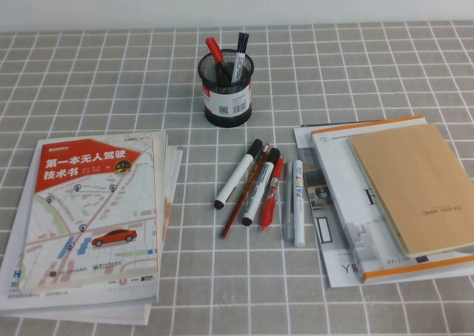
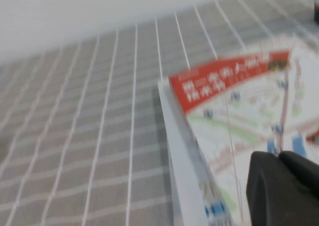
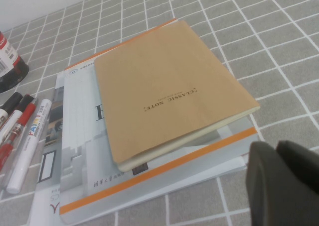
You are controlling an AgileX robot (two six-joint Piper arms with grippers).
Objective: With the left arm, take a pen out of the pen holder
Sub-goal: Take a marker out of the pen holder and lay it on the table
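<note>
High view puts the mesh pen holder upright at upper centre of the frame, pens standing in it, loose markers lying below. Left gripper, fingers pressed together on nothing, hangs over the map-covered book; right gripper, pressed together too, hangs beside the brown notebook.

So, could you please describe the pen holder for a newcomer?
Left pincer hangs over the map book, right pincer by the tan notebook. Beyond the loose markers on the grey checked tablecloth stands the pen holder: the only upright black mesh cup.
</note>
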